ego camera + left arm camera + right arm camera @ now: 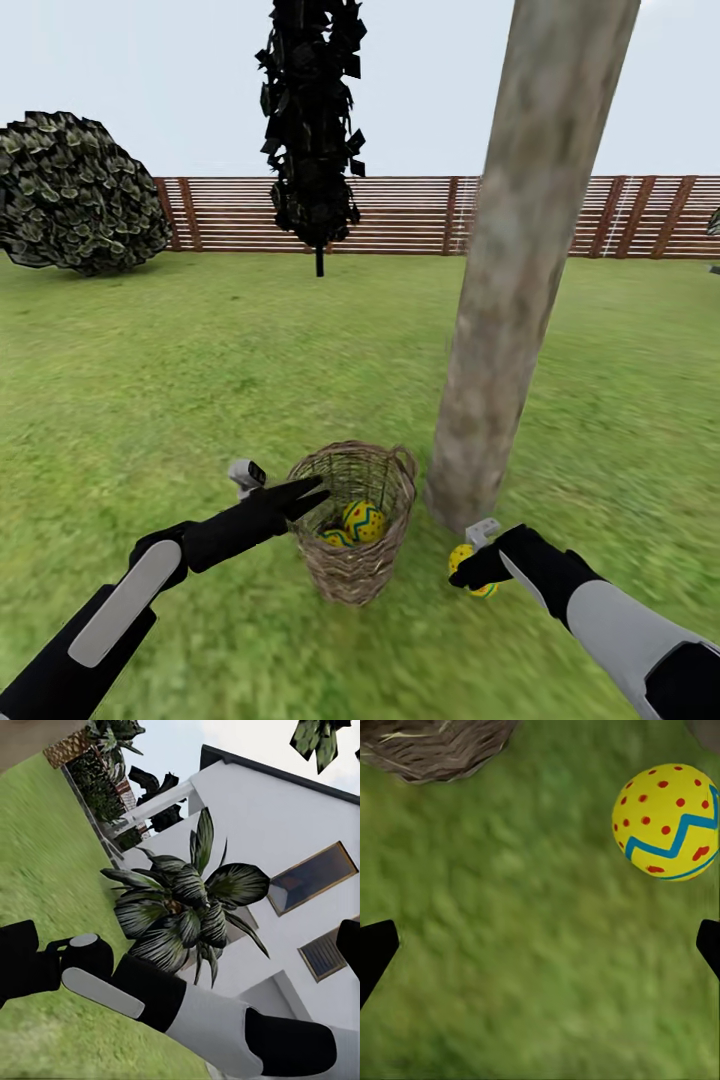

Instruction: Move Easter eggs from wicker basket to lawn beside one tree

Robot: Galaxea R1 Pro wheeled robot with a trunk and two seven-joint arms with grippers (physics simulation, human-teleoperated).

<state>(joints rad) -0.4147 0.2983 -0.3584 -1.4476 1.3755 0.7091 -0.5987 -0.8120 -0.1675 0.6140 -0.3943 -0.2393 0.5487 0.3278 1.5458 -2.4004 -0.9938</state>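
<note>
The wicker basket (352, 560) stands upright on the lawn (180, 380), just left of the tree (510, 280) with its thick pale trunk. Two Easter eggs lie inside it, one (363, 520) on top and one (335, 538) lower down. My left gripper (312, 492) hovers open at the basket's left rim, holding nothing. A third Easter egg (461, 557) (667, 821) lies on the grass at the foot of the trunk. My right gripper (472, 572) (540, 949) is open just above the grass beside it, the egg beyond its fingertips (375, 952).
A thin dark-leaved tree (312, 130) and a round bush (75, 190) stand far back by the slat fence (400, 215). In the left wrist view, a white house (262, 832) and a leafy plant (187, 907) lie behind my right arm (187, 1012).
</note>
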